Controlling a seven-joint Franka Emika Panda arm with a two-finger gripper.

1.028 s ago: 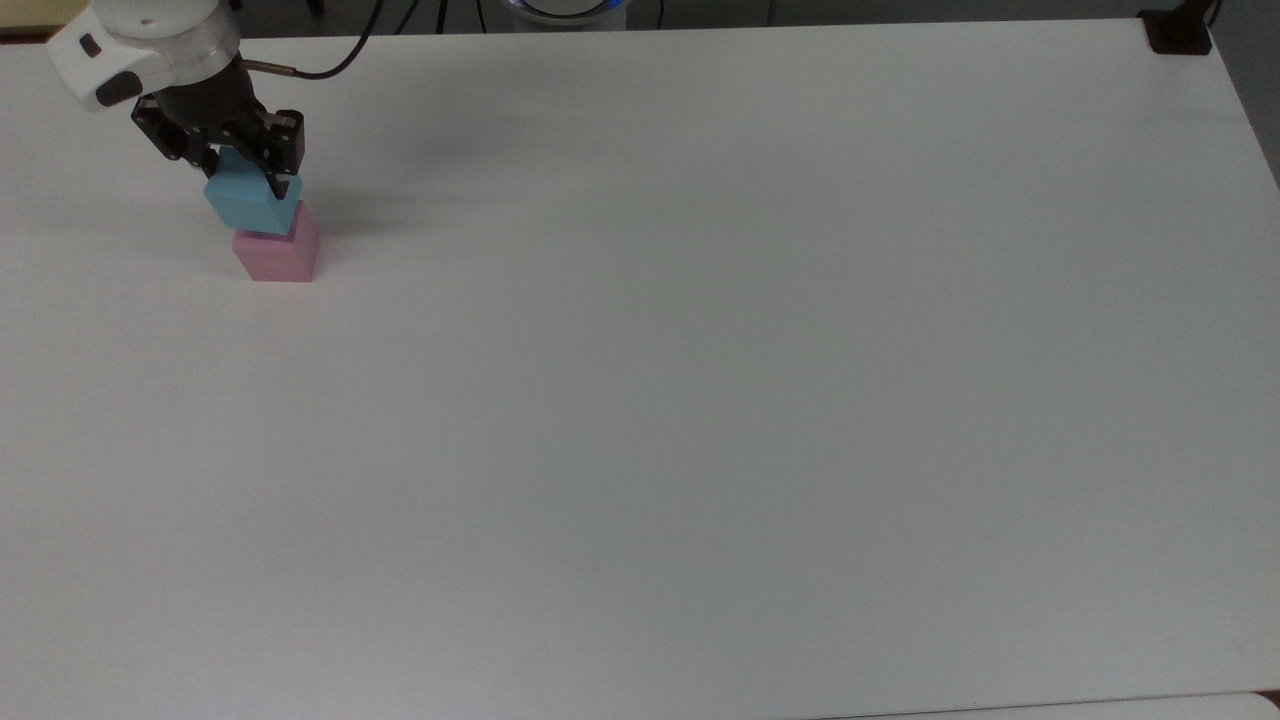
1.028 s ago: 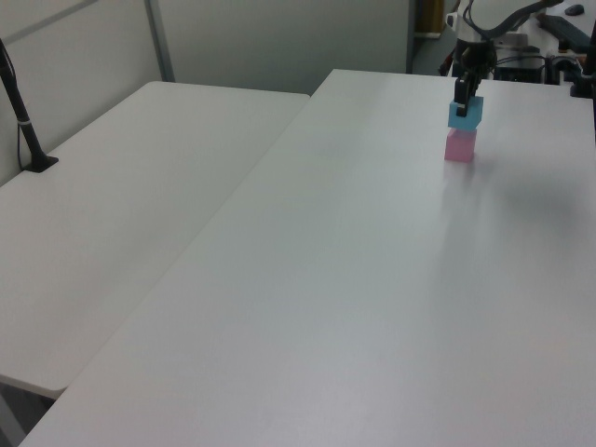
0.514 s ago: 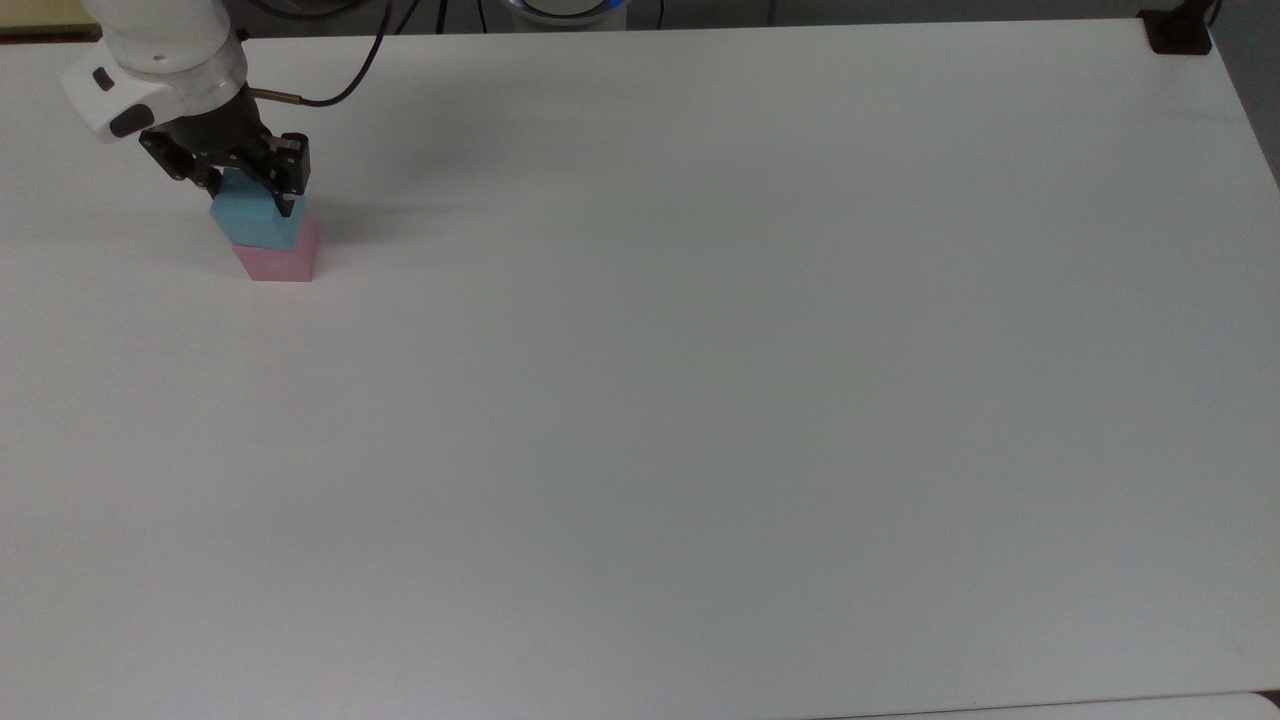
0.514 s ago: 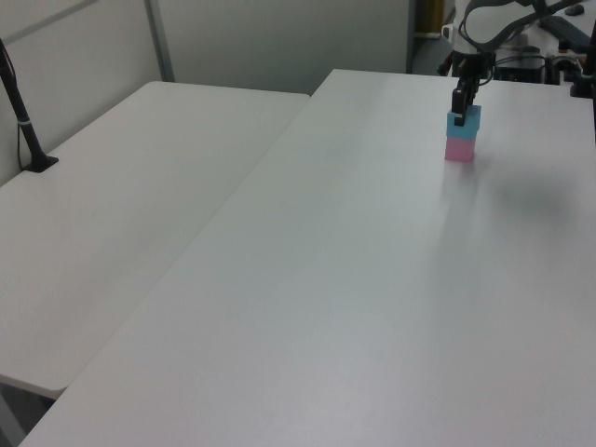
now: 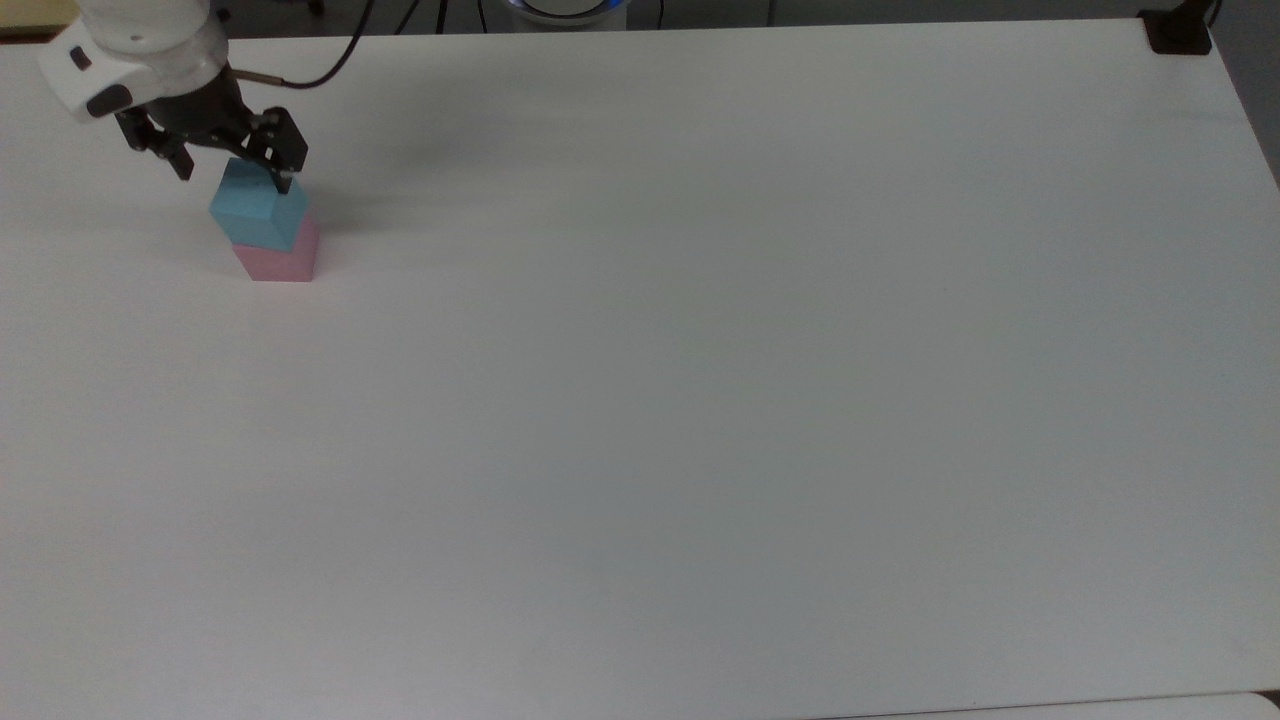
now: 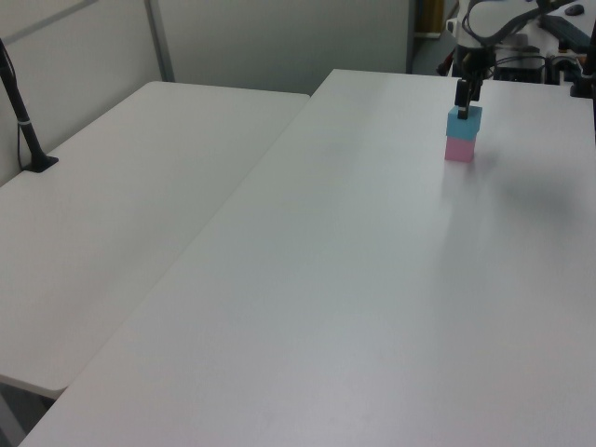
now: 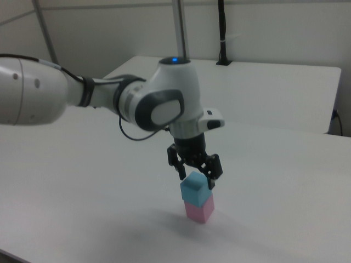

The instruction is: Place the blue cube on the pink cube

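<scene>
The blue cube (image 5: pixel 259 215) is stacked squarely on the pink cube (image 5: pixel 283 261), near the top view's upper-left corner of the white counter (image 5: pixel 700 350). The hand (image 5: pixel 236 170) is seen just above the blue cube, fingers (image 7: pixel 213 171) spread apart and nothing gripped. In the right view, fingertips flank the cube's top edges.
</scene>
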